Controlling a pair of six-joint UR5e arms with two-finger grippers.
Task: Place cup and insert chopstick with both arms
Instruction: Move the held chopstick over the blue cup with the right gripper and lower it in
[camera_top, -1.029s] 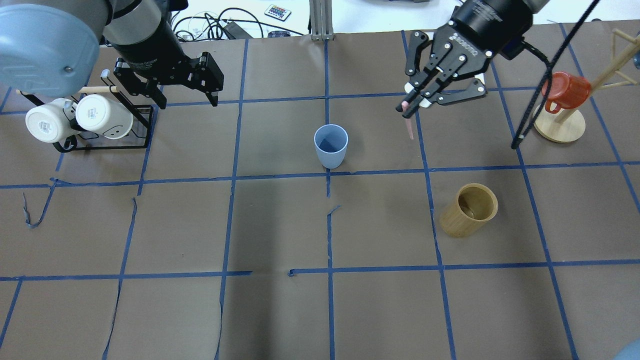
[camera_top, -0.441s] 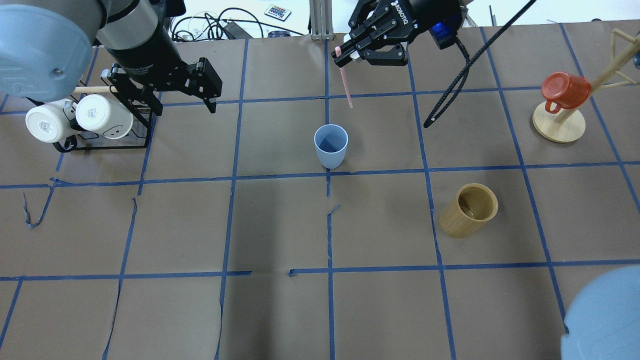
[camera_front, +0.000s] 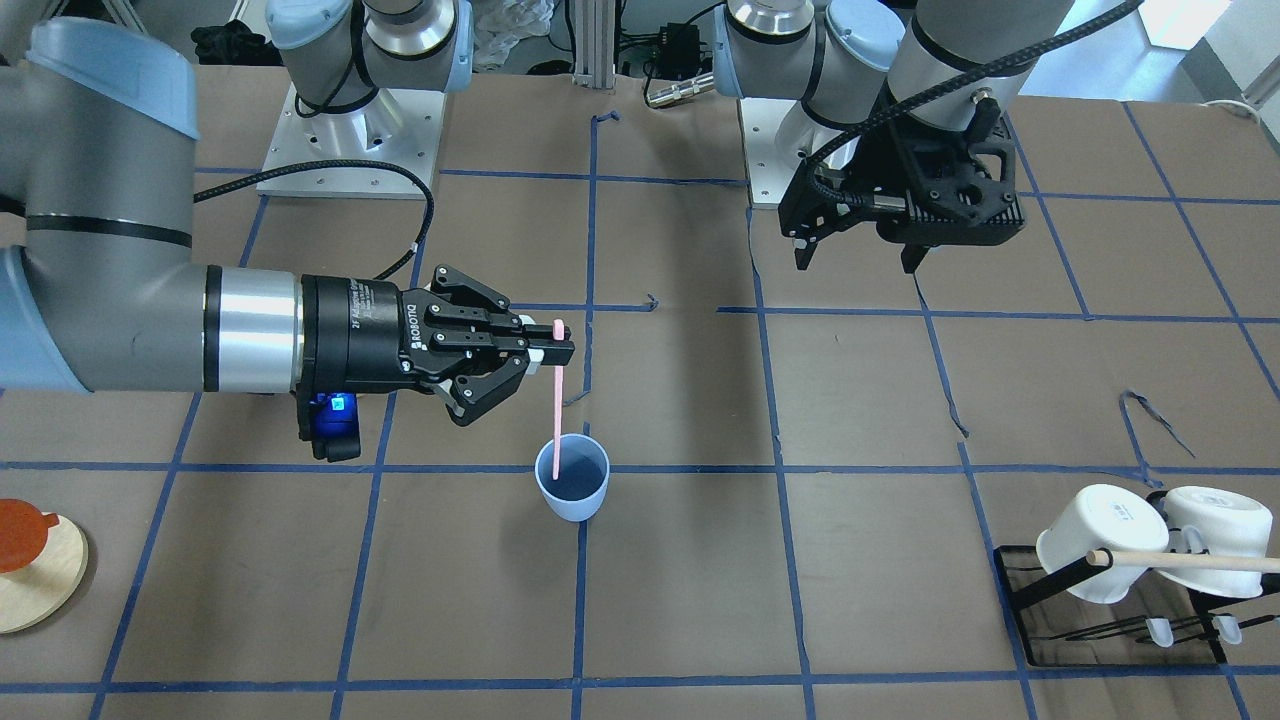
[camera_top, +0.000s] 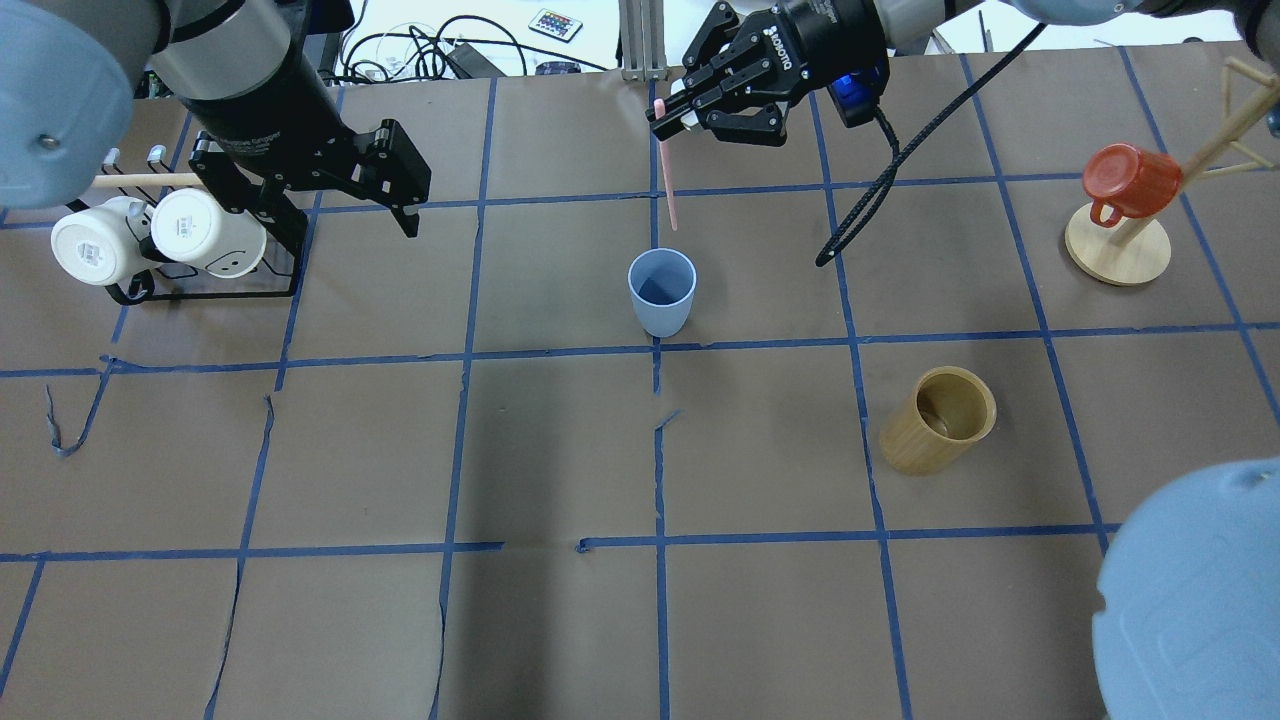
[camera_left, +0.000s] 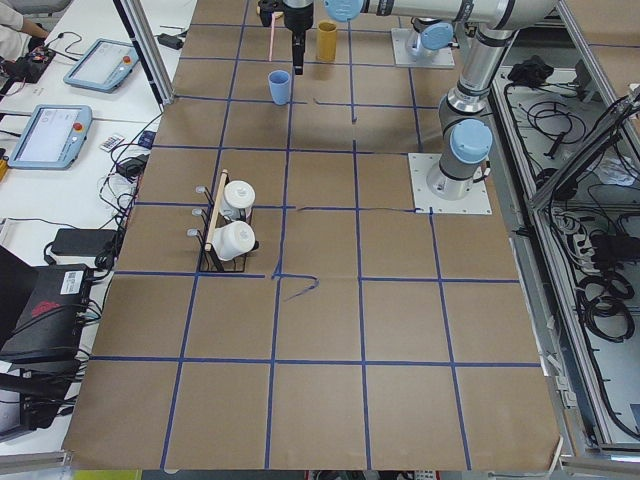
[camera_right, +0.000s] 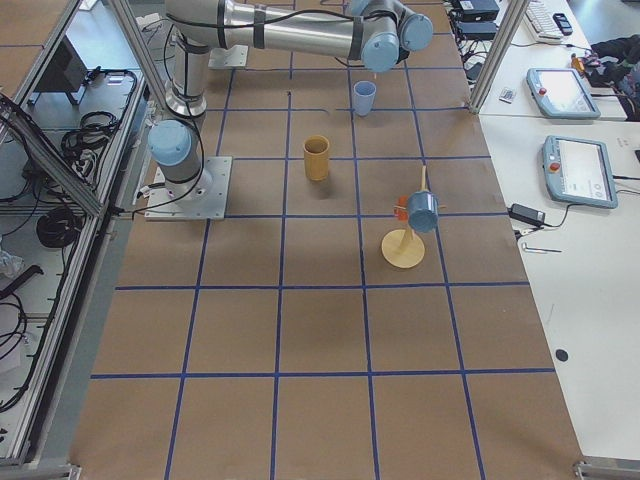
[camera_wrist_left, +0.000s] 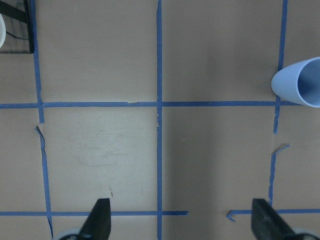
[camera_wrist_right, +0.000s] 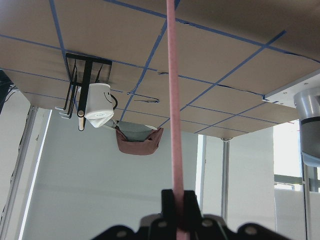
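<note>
The light blue cup (camera_top: 661, 292) stands upright at the table's middle; it also shows in the front view (camera_front: 572, 490) and at the left wrist view's right edge (camera_wrist_left: 300, 82). My right gripper (camera_top: 662, 112) lies level and is shut on the top of the pink chopstick (camera_top: 668, 180). The stick hangs upright (camera_front: 556, 410) over the cup, its lower tip still above the cup's mouth; it is not inside. The right wrist view looks along the stick (camera_wrist_right: 175, 115). My left gripper (camera_top: 340, 225) is open and empty, well to the cup's left, near the mug rack.
A tan bamboo cylinder (camera_top: 938, 420) stands right of the cup. A black rack with two white mugs (camera_top: 160, 240) is at far left. A red mug (camera_top: 1130, 180) hangs on a wooden tree at far right. The right arm's elbow (camera_top: 1190, 600) looms at lower right.
My right gripper has carried the chopstick leftward from the right side to above the cup and turned level. The left gripper has drifted slightly left. The cup has not moved.
</note>
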